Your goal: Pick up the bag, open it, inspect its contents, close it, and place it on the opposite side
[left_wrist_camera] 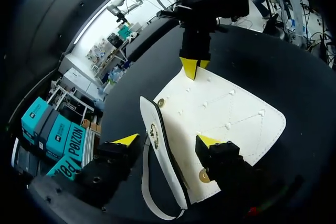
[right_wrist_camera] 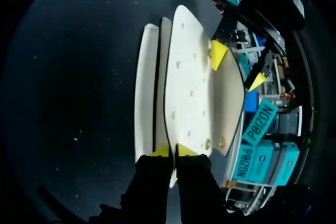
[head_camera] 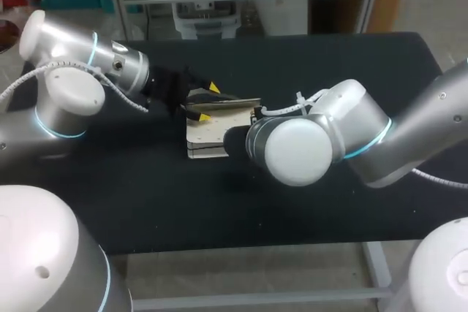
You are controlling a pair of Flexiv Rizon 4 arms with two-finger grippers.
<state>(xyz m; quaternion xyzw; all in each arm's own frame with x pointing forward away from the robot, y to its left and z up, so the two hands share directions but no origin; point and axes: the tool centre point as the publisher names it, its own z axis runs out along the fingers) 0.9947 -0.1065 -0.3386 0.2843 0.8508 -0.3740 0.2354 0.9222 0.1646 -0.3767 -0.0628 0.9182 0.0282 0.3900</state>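
Right wrist view: your right gripper (right_wrist_camera: 173, 152) is pinched almost shut on the side edge of the bag (right_wrist_camera: 184, 77), which lies in the middle of the table (head_camera: 351, 202). Beyond it, the left gripper (right_wrist_camera: 237, 68) stands wide open astride another panel, holding nothing. This is probably the opening step, so next you close the left one and part the sides gently.

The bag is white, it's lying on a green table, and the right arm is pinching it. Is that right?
Not quite. The table is black, not green, as the head view shows. The rest is right: the bag is white, and the right gripper has its jaws shut on it, as the right wrist view shows.
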